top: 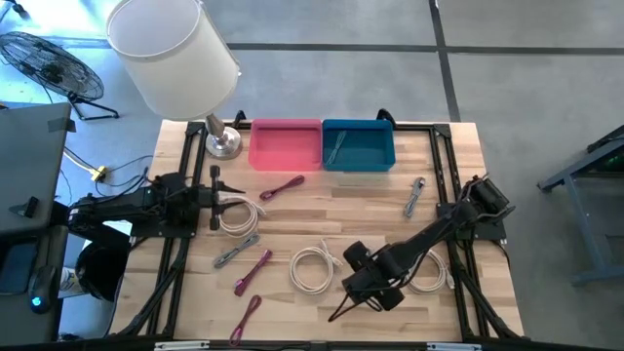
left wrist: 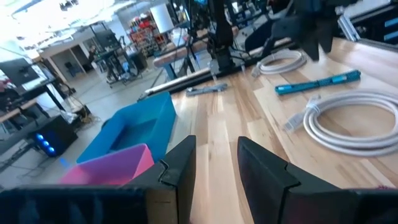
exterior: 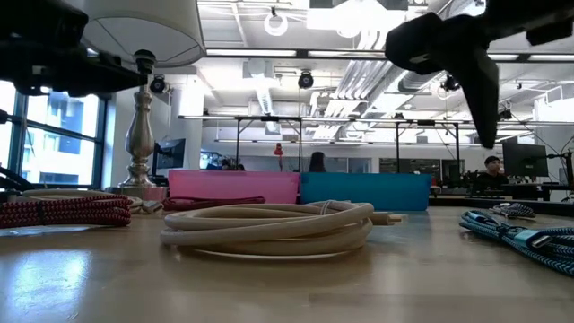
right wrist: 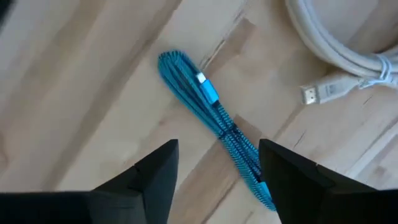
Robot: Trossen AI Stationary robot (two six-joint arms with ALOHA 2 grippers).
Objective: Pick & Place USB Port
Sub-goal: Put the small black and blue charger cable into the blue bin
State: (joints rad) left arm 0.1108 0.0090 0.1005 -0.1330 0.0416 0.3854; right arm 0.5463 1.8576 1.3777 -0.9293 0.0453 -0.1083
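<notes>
A bundled blue braided USB cable (right wrist: 205, 106) lies flat on the wooden table, near its near edge; it also shows in the low view (exterior: 520, 235) and the left wrist view (left wrist: 317, 84). My right gripper (right wrist: 217, 180) hovers above it, open, a finger on either side of the cable's line and touching nothing; in the high view (top: 370, 291) it covers the cable. My left gripper (left wrist: 217, 168) is open and waits at the table's left side (top: 219, 200), beside a white cable coil (top: 239, 214). A pink bin (top: 285, 144) and a blue bin (top: 358, 144) stand at the far edge.
A white coil (top: 314, 268) lies left of my right gripper, its USB plug (right wrist: 317, 93) close to the blue cable, and another lies to the gripper's right. Red cables (top: 252, 271) and grey cables (top: 237, 252) are scattered about. A lamp (top: 222, 144) stands at the far left.
</notes>
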